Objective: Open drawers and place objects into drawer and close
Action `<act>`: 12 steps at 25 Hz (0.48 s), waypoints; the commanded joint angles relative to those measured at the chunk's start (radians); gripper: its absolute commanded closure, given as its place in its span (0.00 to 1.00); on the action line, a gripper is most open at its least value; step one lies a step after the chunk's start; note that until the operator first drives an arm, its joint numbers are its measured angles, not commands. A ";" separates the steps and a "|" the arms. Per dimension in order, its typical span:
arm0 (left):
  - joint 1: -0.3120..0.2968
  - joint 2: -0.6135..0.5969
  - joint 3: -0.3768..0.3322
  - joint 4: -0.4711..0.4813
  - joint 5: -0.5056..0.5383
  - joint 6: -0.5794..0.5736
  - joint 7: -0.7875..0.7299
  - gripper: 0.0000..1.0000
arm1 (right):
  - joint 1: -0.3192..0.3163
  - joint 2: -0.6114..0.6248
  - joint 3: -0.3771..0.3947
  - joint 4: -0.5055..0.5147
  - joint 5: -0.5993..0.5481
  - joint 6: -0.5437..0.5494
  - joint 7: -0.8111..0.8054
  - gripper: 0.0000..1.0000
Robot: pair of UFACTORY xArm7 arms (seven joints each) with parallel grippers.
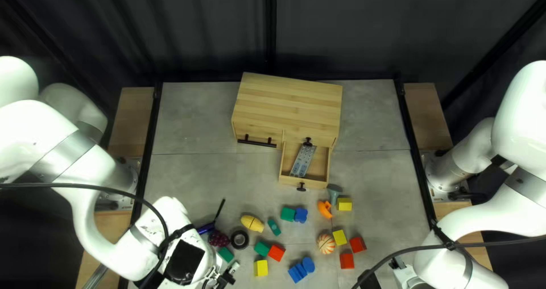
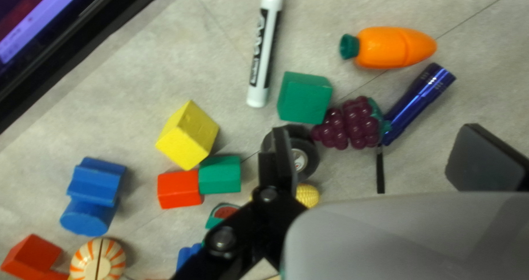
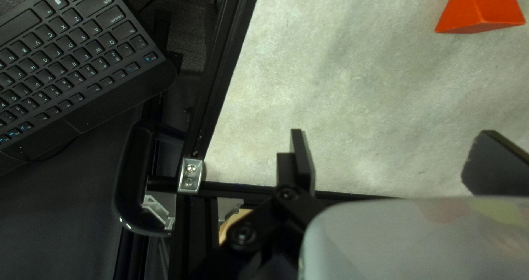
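Top left view is read as a clock face, twelve toward the table's far edge. The blue flashlight (image 1: pixel 205 229) is placed at about eleven o'clock from the left gripper (image 1: pixel 228 275), much the nearer of the two, and its long axis is laid roughly from eight to two. The pulled-out drawer (image 1: pixel 318 182) is found at about one o'clock from that gripper, with a grey slab (image 1: pixel 303 160) held inside. In the left wrist view that gripper is seen released, its fingers wide apart and nothing grasped; the flashlight is slanted ahead of the gap, one end close beside the grapes (image 2: pixel 352 123). The right gripper (image 3: pixel 391 153) is likewise parted and empty, at about five o'clock from the drawer. A pick by the left arm is judged to be next, perhaps of the flashlight; its barrel should be pinched crosswise, or the grapes may be nudged.
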 commanded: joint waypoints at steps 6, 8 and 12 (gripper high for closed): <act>0.000 -0.107 0.017 -0.132 -0.043 -0.004 0.111 0.00 | 0.000 0.000 0.000 0.000 0.000 0.000 0.000 0.00; -0.006 -0.131 0.016 -0.162 -0.044 -0.017 0.130 0.00 | 0.000 0.000 0.000 0.000 0.000 0.000 0.000 0.00; -0.020 -0.133 0.005 -0.204 -0.041 -0.074 0.162 0.00 | 0.000 0.000 0.000 0.000 0.000 0.000 0.000 0.00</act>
